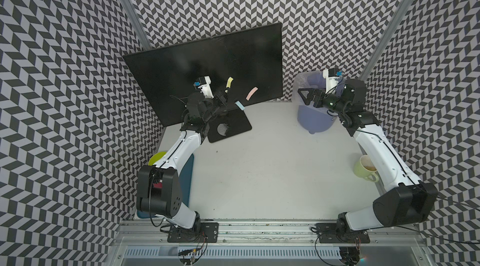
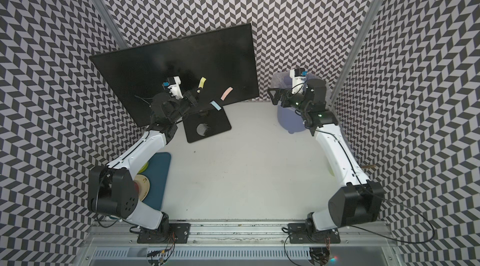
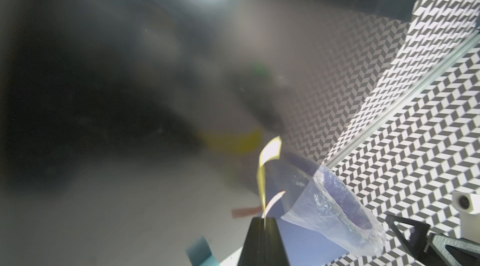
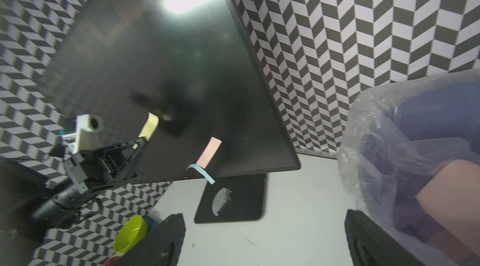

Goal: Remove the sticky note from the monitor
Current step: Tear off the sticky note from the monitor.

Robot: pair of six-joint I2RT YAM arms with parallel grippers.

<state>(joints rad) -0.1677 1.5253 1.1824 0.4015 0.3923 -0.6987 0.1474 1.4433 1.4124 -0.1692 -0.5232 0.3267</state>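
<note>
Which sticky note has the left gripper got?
The yellow note, lower end pinched in the shut left gripper; pink note and blue note hang untouched.

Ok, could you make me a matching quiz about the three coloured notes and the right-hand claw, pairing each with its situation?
1 yellow note
2 pink note
3 blue note
4 right gripper

a open, above the bin
b curling off the monitor's bottom edge
c pinched by the left gripper
d stuck to the monitor's face, untouched

Pairs: 1-c, 2-d, 3-b, 4-a
</note>
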